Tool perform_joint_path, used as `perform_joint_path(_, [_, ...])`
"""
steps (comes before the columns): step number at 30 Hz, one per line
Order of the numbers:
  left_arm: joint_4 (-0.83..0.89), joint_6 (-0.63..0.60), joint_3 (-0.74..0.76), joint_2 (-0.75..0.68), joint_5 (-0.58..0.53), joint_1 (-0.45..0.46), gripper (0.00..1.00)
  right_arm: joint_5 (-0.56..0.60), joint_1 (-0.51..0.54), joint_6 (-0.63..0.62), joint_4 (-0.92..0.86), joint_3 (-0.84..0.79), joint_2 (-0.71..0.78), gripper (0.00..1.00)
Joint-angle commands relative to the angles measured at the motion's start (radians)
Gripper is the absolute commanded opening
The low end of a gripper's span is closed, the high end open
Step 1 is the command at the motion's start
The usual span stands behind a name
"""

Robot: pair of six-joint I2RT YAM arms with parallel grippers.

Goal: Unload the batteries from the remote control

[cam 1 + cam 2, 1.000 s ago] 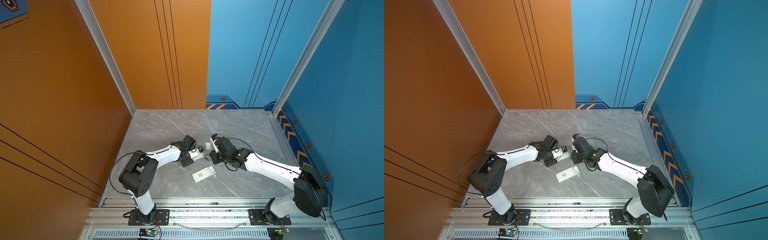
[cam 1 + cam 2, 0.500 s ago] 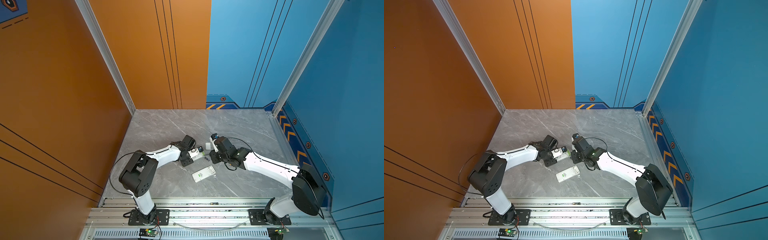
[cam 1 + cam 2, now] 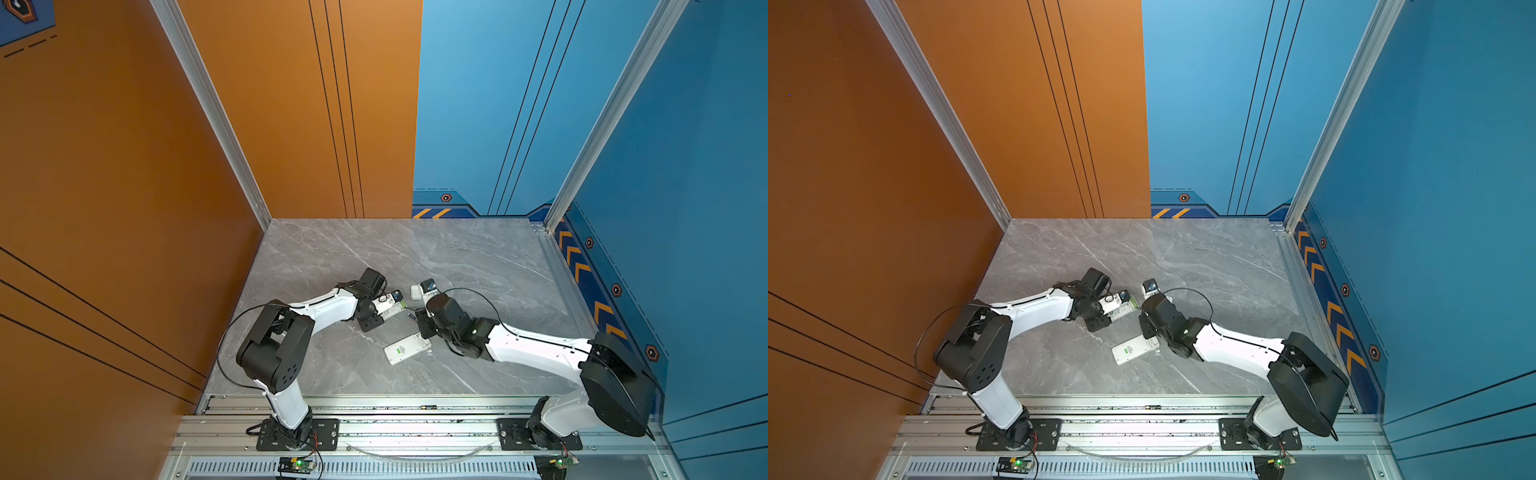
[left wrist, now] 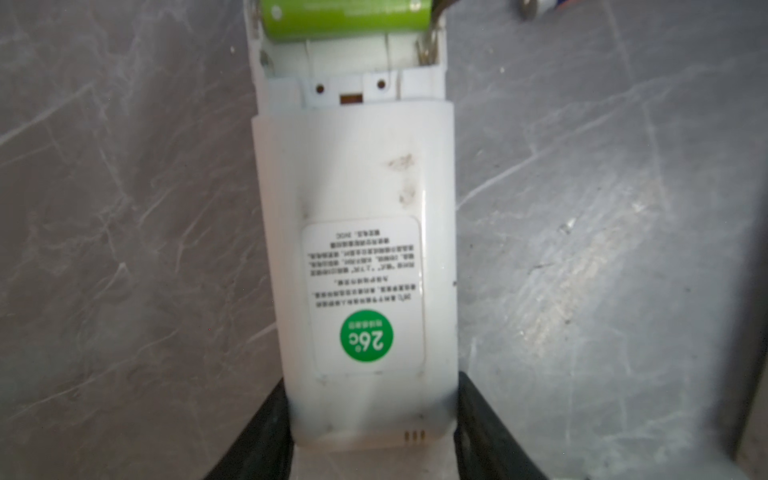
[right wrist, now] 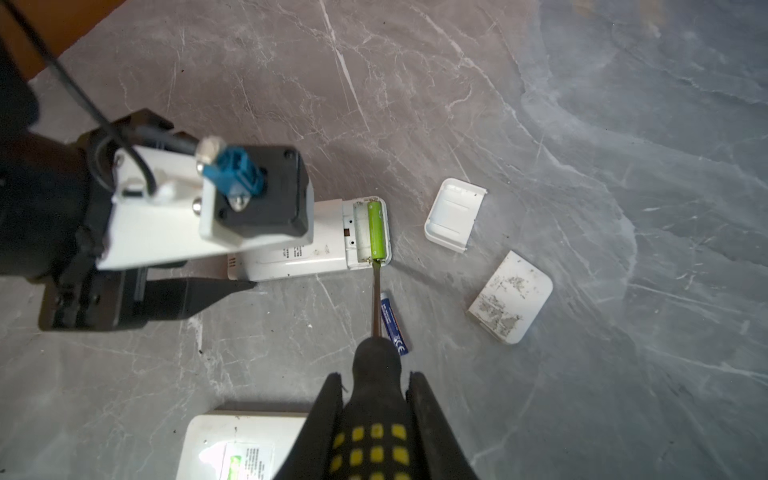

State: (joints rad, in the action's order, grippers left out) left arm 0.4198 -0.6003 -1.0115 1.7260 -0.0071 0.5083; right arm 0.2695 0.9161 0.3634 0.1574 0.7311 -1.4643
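Observation:
My left gripper (image 4: pixel 372 415) is shut on a white remote control (image 4: pixel 357 187), which lies back-up on the table in both top views (image 3: pixel 392 308) (image 3: pixel 1121 309). Its battery compartment is open, and a green battery (image 5: pixel 376 228) lies in the outer slot. My right gripper (image 5: pixel 374 378) is shut on a black-and-yellow-handled screwdriver (image 5: pixel 376 415). The screwdriver's shaft (image 5: pixel 377 299) reaches to the remote, its tip at the end of the green battery (image 4: pixel 345 18). A blue-labelled battery (image 5: pixel 392 322) lies loose on the table beside the shaft.
Two white battery covers (image 5: pixel 455 214) (image 5: pixel 511 297) lie on the grey marble table beyond the held remote. A second white remote (image 3: pixel 407 348) (image 5: pixel 241 444) lies nearer the rail, under my right wrist. Orange and blue walls enclose the table.

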Motion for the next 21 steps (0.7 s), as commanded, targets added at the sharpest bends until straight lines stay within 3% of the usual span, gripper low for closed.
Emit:
perform_joint_path(1, [0.138, -0.082, -0.011, 0.020, 0.254, 0.033, 0.02, 0.112, 0.033, -0.010, 0.322, -0.096, -0.037, 0.00])
perform_joint_path(4, [0.150, -0.085, -0.013, 0.034, 0.278, 0.033, 0.02, 0.162, 0.062, -0.064, 0.506, -0.158, -0.052, 0.00])
perform_joint_path(9, [0.161, -0.090, -0.045, 0.045, 0.301, 0.033, 0.02, 0.149, 0.053, -0.030, 0.677, -0.180, -0.117, 0.00])
perform_joint_path(21, [0.175, -0.068, -0.047, 0.066, 0.293, 0.032, 0.02, 0.154, 0.052, -0.058, 0.766, -0.153, -0.099, 0.00])
